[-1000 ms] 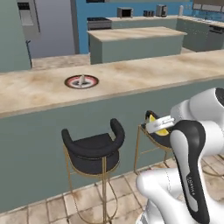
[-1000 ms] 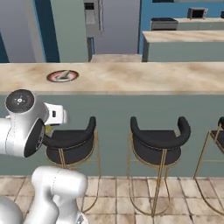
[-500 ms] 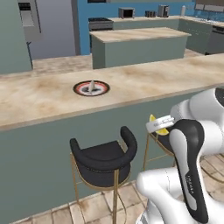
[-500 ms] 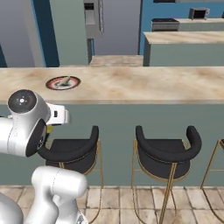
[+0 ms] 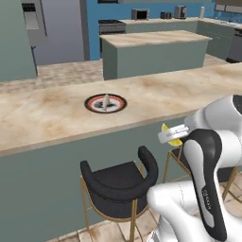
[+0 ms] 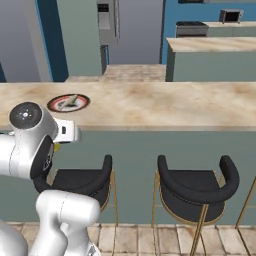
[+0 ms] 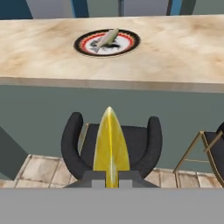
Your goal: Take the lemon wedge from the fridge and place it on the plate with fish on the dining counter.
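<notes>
closer now: across the earlier frames the whole scene slides and grows, so that's the base driving up to the dining counter (image 5: 42, 118), not the things shifting. left base view: the plate with fish (image 5: 105, 102) sits on the stone top, more central than before, with a black stool (image 5: 120, 182) tucked under the counter edge. the gripper (image 5: 171, 137) hangs out in front of the counter, below the top's level, fingers pressed together on the lemon wedge (image 5: 171, 140), which pokes out yellow either side of them. right base view: same counter, plate with fish (image 6: 68, 102) off to the left, and just a sliver of yellow of the lemon wedge (image 6: 57, 147) peeking past the arm's big joint; the fingers themselves are hidden behind the white body here, so the pinch can't be judged from this side. hand view: lemon wedge (image 7: 111, 148) stands up thin and tall between the tips of the gripper (image 7: 111, 178), with the plate with fish (image 7: 106, 42) up ahead on the counter and the stool (image 7: 111, 146) right behind the wedge. for doing this bit well, i'd say lift first so the wedge clears the counter lip, then reach forward over the plate and lower onto the pale centre beside the fish before letting go. hard to tell how much of the wedge is buried in the grip, but the fridge is something i can pick out for sure.
</notes>
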